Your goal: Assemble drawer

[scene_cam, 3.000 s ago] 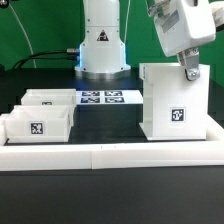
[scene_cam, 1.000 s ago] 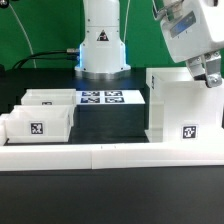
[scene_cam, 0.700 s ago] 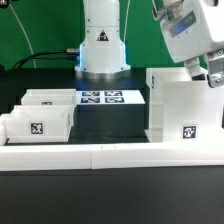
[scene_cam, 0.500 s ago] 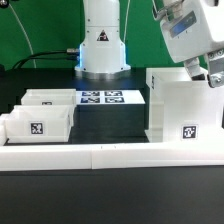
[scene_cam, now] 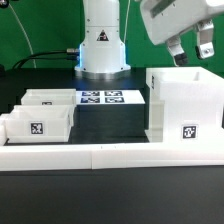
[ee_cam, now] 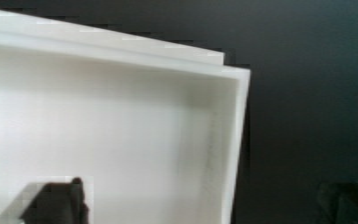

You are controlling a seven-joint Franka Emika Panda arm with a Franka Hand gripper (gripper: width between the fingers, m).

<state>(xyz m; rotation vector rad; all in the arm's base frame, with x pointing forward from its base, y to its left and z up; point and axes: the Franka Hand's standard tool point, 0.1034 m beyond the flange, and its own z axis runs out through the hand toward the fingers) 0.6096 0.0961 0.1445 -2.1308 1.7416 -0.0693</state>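
Robot's two-finger gripper (scene_cam: 190,47) is hovering empty, fingers apart, just above the tall white plastic drawer housing (scene_cam: 185,105), apparently positioned to receive two small white open-top trays (scene_cam: 56,128) sitting well aside.

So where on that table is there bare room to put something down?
The bare black patch between the front tray and the housing, with the marker board behind and the long bar in front. The exterior view's left is crowded, the rear tray close behind the front one; the open gripper hangs over the housing.
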